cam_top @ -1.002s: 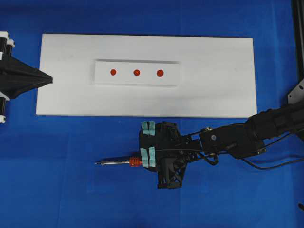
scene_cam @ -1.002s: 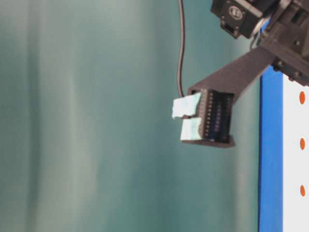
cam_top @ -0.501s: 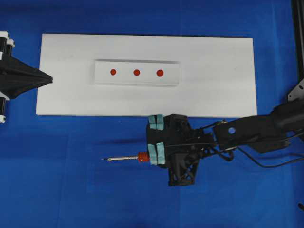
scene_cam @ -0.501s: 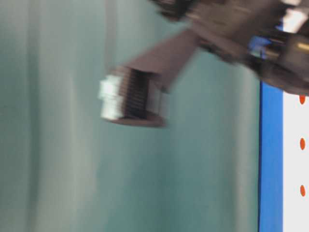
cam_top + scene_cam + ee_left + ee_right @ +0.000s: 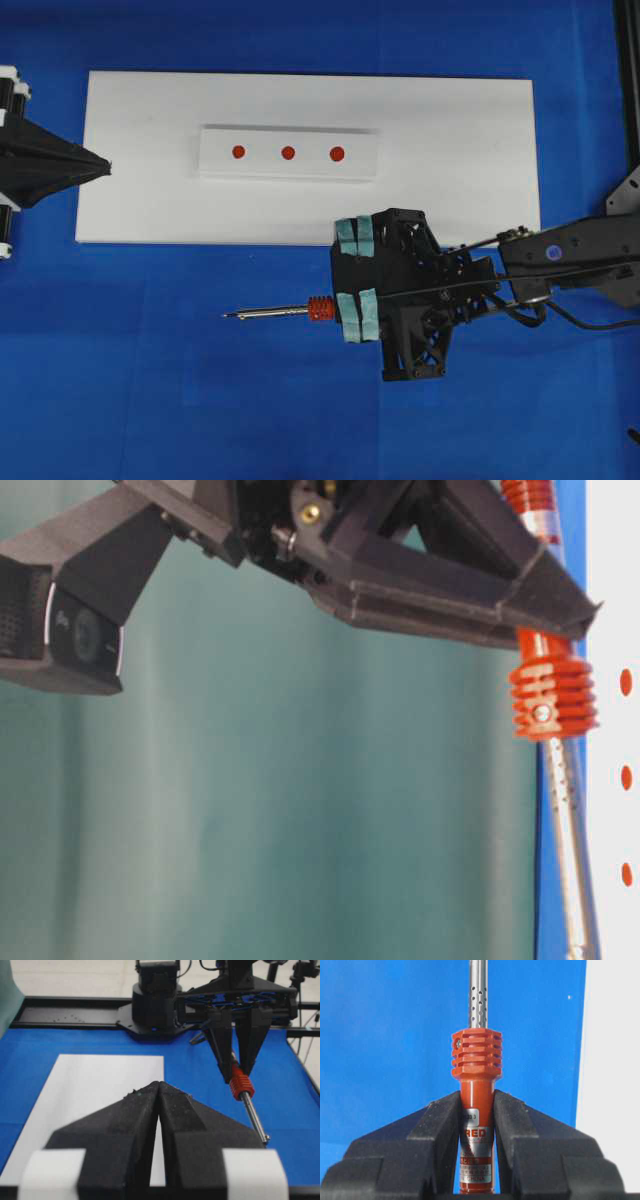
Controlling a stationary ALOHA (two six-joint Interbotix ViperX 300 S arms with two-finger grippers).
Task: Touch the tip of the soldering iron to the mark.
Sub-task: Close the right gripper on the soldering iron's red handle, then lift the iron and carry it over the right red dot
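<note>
The right gripper [image 5: 477,1125] is clenched on the soldering iron [image 5: 476,1090], whose orange handle carries a label reading "RED" and, lower down, "CHINA". It hangs over the blue worktop [image 5: 200,400] just beside the white board [image 5: 450,130], well apart from the three red marks [image 5: 288,153]. The left gripper [image 5: 108,166] sits pinched together, empty, at the board's left edge.

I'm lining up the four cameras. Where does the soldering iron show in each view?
Overhead: soldering iron lower centre, level, tip pointing left.
Table-level: right edge, running down the picture.
Left wrist: right of centre, slanting down-right.
Right wrist: centre, upright.
Shared landmark: the right gripper clamped on its orange handle.
</note>
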